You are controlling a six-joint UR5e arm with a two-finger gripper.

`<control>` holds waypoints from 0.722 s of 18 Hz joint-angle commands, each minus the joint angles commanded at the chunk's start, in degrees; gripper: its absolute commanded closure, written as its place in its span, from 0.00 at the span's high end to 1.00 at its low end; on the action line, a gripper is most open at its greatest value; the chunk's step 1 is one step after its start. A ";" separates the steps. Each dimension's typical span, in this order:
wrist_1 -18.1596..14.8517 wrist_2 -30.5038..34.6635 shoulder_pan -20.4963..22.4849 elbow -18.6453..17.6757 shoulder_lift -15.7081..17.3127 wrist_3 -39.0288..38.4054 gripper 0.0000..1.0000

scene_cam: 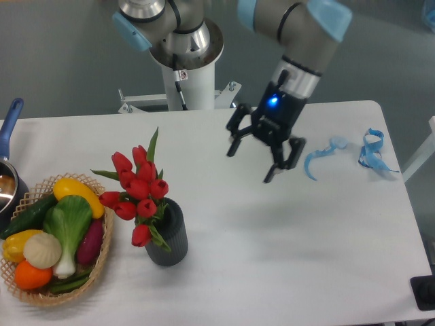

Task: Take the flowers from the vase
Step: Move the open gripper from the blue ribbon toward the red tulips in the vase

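Observation:
The flowers (138, 188), a bunch of red tulip buds with green leaves, stand in the vase (169, 236), a short dark ribbed cylinder at the front left of the white table. My gripper (250, 165) hangs above the table's middle, well to the right of the flowers and farther back. Its black fingers are spread open and hold nothing.
A woven basket (100, 261) of vegetables sits at the left, close to the vase. A pot with a blue handle (8, 124) is at the left edge. Two blue ribbon pieces (319, 157) (371, 151) lie at the right. The robot base (190, 68) stands behind.

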 joint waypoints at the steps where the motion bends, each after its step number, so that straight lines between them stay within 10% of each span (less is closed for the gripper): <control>1: 0.70 -0.78 -0.79 0.00 -0.44 0.00 1.00; 13: 7.12 -6.24 -7.39 0.26 -5.45 -0.17 1.00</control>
